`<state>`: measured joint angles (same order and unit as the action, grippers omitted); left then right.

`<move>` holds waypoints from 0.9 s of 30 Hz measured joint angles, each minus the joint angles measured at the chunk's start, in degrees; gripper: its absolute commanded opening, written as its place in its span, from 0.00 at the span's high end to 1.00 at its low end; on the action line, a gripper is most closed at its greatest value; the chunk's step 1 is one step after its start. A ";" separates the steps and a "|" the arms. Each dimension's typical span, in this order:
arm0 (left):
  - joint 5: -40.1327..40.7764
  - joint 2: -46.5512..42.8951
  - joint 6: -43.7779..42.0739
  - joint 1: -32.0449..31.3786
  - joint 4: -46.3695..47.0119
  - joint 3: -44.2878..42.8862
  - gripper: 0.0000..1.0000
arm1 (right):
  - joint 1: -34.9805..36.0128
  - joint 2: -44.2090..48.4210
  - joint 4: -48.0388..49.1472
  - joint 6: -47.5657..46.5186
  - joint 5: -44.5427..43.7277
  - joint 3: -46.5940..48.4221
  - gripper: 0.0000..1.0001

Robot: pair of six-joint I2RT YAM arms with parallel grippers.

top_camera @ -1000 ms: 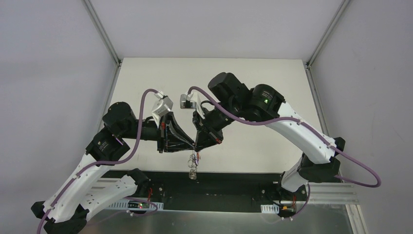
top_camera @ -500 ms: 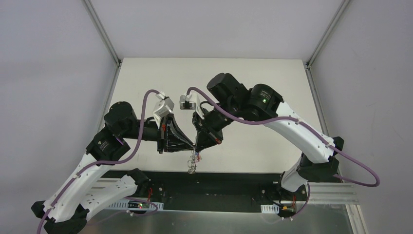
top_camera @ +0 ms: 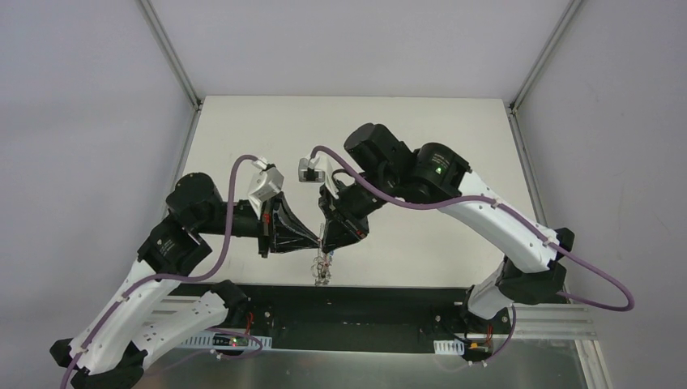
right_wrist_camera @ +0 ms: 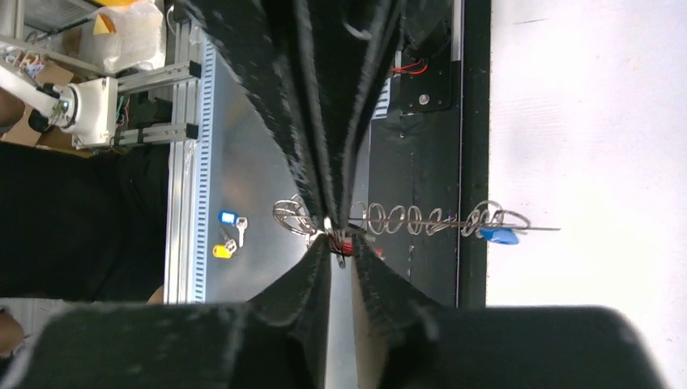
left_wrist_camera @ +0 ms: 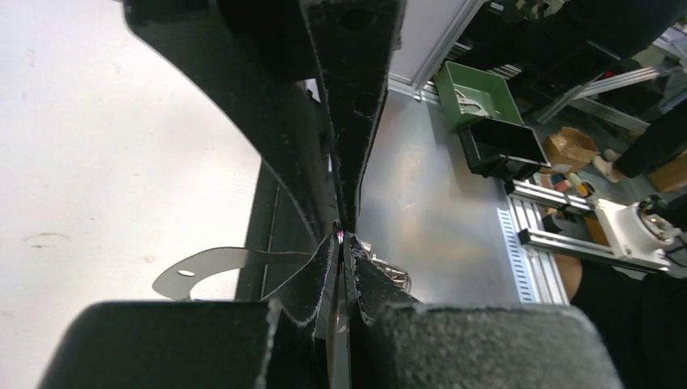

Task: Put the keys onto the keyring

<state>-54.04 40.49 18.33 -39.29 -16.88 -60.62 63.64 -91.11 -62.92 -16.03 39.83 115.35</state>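
Seeing right gripper (right_wrist_camera: 335,237) jaws narrow, tips on keyring (right_wrist_camera: 421,220) wire; can't tell if I'm clamping it. Keyring dangles just below right gripper. My left gripper (left_wrist_camera: 342,237) pinched tight, tip-to-tip with right gripper, contents hidden from me. At right gripper tips, red key (right_wrist_camera: 346,244); bright blue key (right_wrist_camera: 497,235) farther along wire.

L jaws & R jaws meet tip-to-tip, keyring (top_camera: 322,269) dangles beneath

White shells and black joint housings are covering the left arm (top_camera: 146,300) and right arm (top_camera: 494,219); purple cables (top_camera: 229,219) are looping alongside; a green light (top_camera: 438,169) is glowing at the right arm's 11 o'clock end; the left gripper (left_wrist_camera: 342,235) and right gripper (right_wrist_camera: 332,235) are wearing black
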 measured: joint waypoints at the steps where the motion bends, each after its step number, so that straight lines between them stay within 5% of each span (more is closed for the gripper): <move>1: 0.42 -0.48 -0.37 -0.02 -0.11 0.00 1.00 | 0.02 0.48 0.92 0.24 -0.20 -0.92 0.73; 8: 2.71 -4.44 -1.42 -0.02 3.30 0.02 1.00 | 0.50 7.23 8.17 1.68 -5.16 -8.55 0.59; 27: 8.35 -9.03 3.80 -0.02 29.81 10.45 1.00 | 9.90 16.33 24.52 -4.20 -21.11 -15.32 0.65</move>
<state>-45.69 31.46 22.13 -39.31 12.93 -50.17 73.54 -74.78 -38.39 -20.23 18.72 100.03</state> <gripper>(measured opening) 0.006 0.367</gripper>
